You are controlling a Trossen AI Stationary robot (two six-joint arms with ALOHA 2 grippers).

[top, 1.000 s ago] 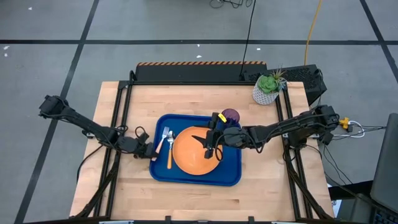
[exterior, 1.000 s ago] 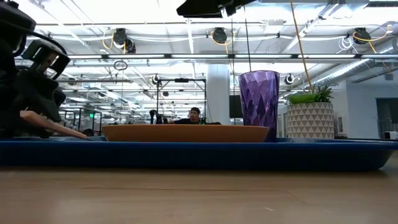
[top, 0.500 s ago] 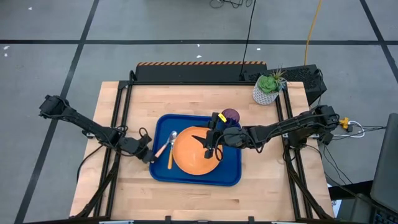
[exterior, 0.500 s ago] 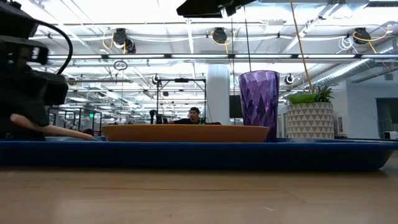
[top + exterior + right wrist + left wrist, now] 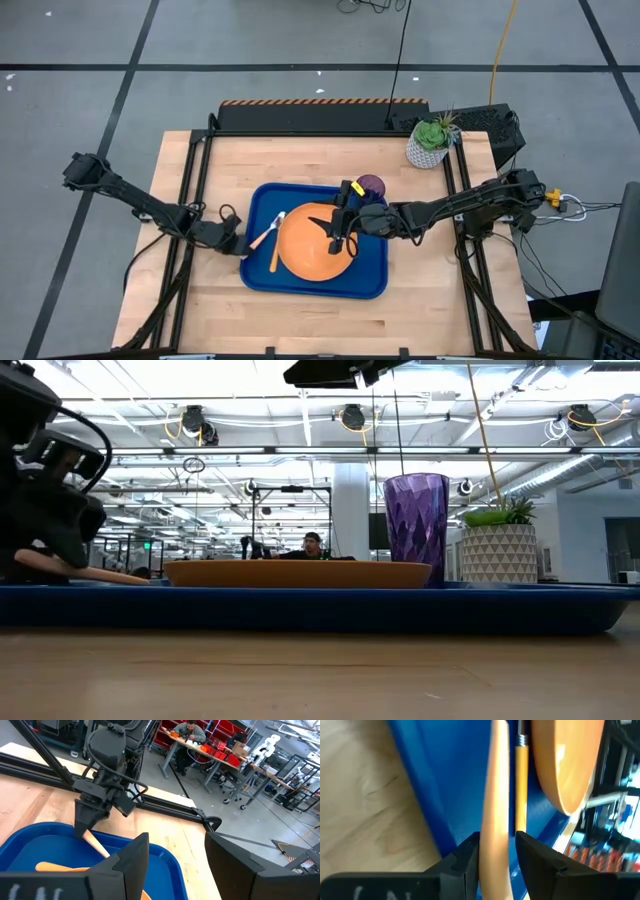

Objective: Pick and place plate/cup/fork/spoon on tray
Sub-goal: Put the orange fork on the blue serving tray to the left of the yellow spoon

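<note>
The blue tray lies in the middle of the table. On it rests the orange plate, with the purple cup standing at the tray's far right corner. An orange-handled utensil that I take for the spoon lies on the tray left of the plate. My left gripper is at the tray's left edge, shut on the fork. My right gripper hovers open above the plate, nothing between its fingers. My left gripper pinches the fork's orange handle near its free end between its two fingers. The fingers slant down from the table's left side. The fork is tilted, handle end raised, head end low over the tray beside the plate.
A white pot with a green plant stands at the table's far right corner. Bare wood lies near and left of the tray. A person sits at a desk in the room beyond the table.
My left gripper has stayed at the tray's left edge and rolled a little. The fork's head end has swung toward the plate, while its handle end has stayed between the fingers.
</note>
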